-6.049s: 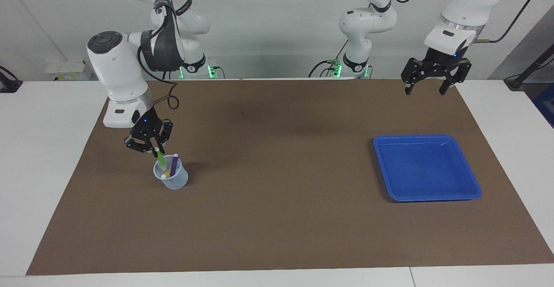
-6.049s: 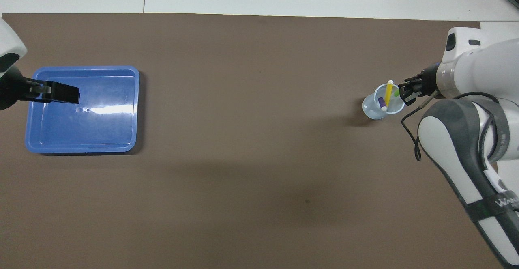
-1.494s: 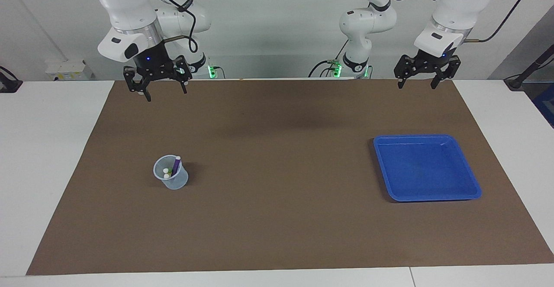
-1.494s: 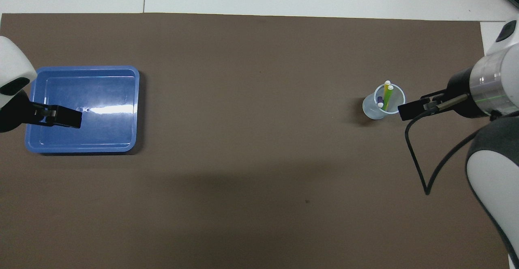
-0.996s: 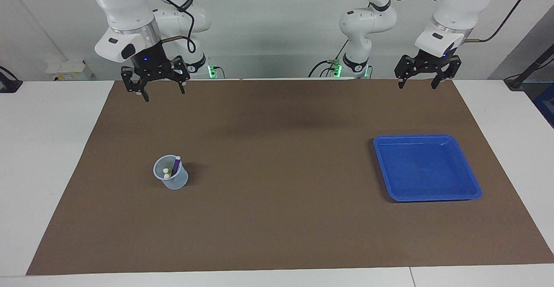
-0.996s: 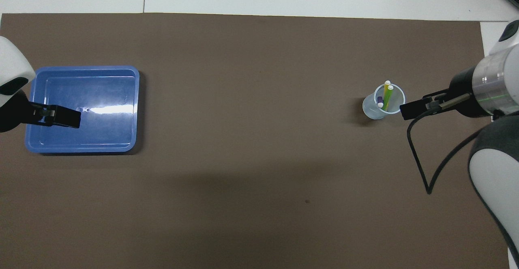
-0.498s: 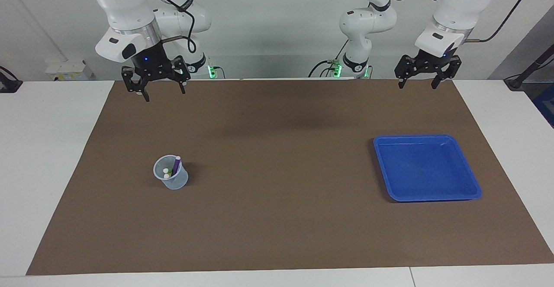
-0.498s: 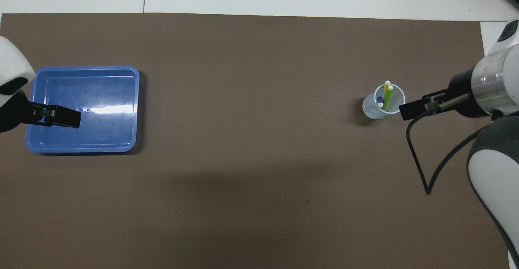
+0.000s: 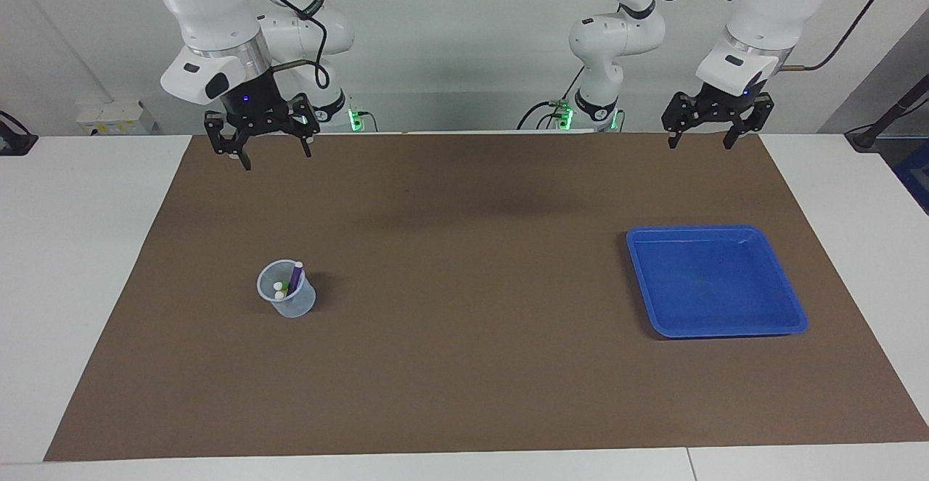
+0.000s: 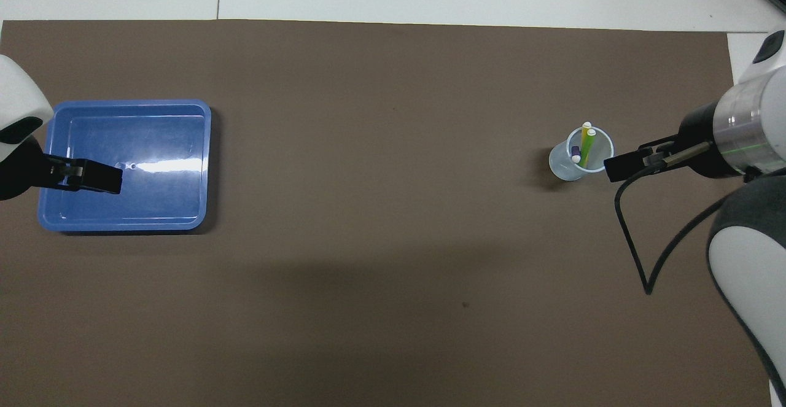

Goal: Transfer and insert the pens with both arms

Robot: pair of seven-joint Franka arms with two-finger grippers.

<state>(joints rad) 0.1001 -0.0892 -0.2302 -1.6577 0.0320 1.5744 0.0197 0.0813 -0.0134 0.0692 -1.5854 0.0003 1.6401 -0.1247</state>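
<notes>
A clear plastic cup (image 9: 287, 298) stands on the brown mat toward the right arm's end, and it also shows in the overhead view (image 10: 565, 164). The purple pen (image 9: 295, 278), the yellow pen (image 10: 584, 139) and the green pen (image 10: 589, 145) stand inside it, pale ends up. My right gripper (image 9: 277, 158) is open and empty, high over the mat and well apart from the cup. My left gripper (image 9: 698, 145) is open and empty, high over the mat at the left arm's end. Both grippers show side-on in the overhead view, the right one (image 10: 619, 167) and the left one (image 10: 101, 178).
An empty blue tray (image 9: 715, 285) lies on the mat toward the left arm's end, also seen in the overhead view (image 10: 153, 201). The brown mat (image 9: 464, 249) covers most of the white table. A black cable (image 10: 632, 241) hangs from the right arm.
Six seconds ago my right gripper held the green pen at the cup. It has let go, opened and risen high. The pen now stands in the cup. Over the last second nothing moved.
</notes>
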